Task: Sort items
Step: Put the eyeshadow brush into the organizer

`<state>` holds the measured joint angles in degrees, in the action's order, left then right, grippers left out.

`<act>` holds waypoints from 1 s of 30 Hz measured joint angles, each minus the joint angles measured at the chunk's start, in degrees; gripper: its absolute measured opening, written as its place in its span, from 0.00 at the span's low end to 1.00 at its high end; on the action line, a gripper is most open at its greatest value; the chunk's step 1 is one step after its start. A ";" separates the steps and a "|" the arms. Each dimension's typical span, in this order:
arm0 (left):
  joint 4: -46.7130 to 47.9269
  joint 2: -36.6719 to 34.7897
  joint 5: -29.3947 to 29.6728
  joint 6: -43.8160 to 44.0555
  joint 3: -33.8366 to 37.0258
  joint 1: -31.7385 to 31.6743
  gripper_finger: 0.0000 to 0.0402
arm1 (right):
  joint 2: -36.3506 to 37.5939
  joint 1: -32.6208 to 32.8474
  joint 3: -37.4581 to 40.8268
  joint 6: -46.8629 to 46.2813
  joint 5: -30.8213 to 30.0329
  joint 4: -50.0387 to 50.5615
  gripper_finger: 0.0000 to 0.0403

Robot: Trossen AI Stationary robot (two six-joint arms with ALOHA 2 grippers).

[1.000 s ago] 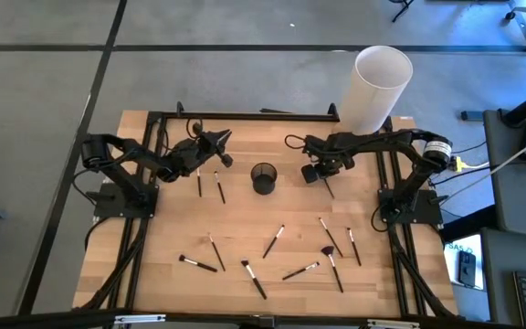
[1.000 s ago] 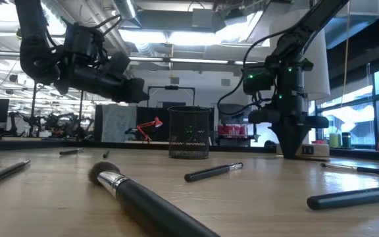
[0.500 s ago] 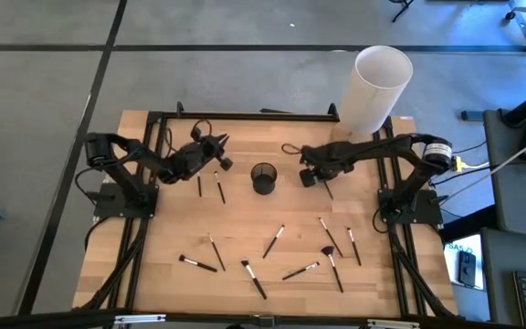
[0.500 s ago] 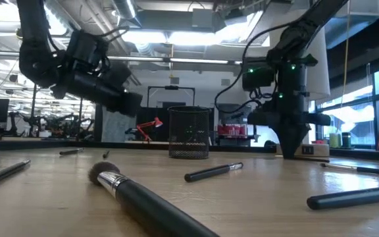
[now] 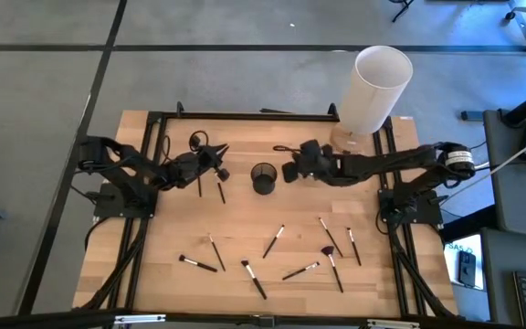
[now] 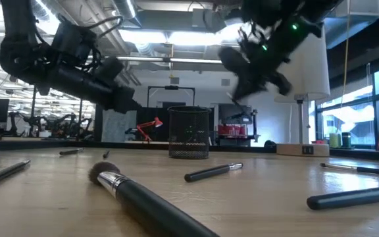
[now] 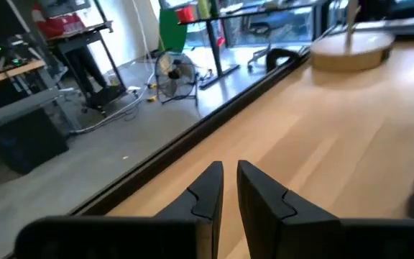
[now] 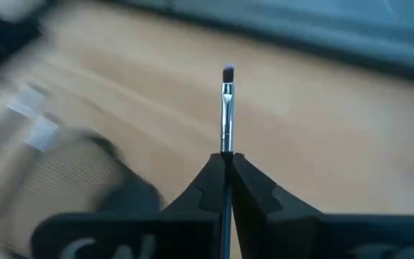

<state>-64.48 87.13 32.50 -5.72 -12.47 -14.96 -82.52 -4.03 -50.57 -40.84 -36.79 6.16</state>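
Note:
Several thin makeup brushes lie flat on the wooden table, among them a pair (image 5: 199,185) (image 5: 219,190) under my left gripper and a fan-headed one (image 5: 327,250) toward the near right. My right gripper (image 5: 289,171) hangs in the air just right of the black mesh cup (image 5: 263,178), shut on a thin brush (image 8: 226,115). My left gripper (image 5: 215,165) hovers left of the cup, above the table, with a narrow gap between its fingers (image 7: 228,183) and nothing in it. In the low view the right gripper (image 6: 242,69) is above the cup (image 6: 189,131). My right gripper pinches the thin brush between its two fingertips on the handle just behind the pale ferrule (image 8: 226,152). The fingers lie along the brush, whose ferrule and dark tip (image 8: 228,73) stick out straight ahead of them. The brush is lifted clear of the table.
A tall white cylinder (image 5: 377,87) stands on a round base at the table's far right corner. A dark metal frame (image 5: 245,116) runs along the far edge and both sides. Large brushes (image 6: 150,201) (image 6: 351,196) lie close to the near edge.
My right gripper has risen from the table on the right and swung toward the cup on its left, tipping from pointing down to a slant. The brush that lay under it has gone up with it. My left gripper has drifted toward the near edge and a little lower.

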 joint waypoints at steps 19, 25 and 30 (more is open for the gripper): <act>3.87 -14.58 6.20 0.10 0.00 3.02 0.09 | -20.89 2.43 2.92 33.93 6.62 -54.74 0.05; 9.88 -14.76 8.54 4.04 0.00 5.00 0.09 | -22.63 2.45 4.17 33.73 7.04 -57.76 0.11; 13.35 -14.77 8.56 7.22 0.00 5.31 0.10 | -20.23 3.24 3.79 32.82 6.10 -56.94 0.22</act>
<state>-51.13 72.36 41.06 1.50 -12.47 -9.66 -102.75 -0.79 -46.78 -8.02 -30.69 -50.78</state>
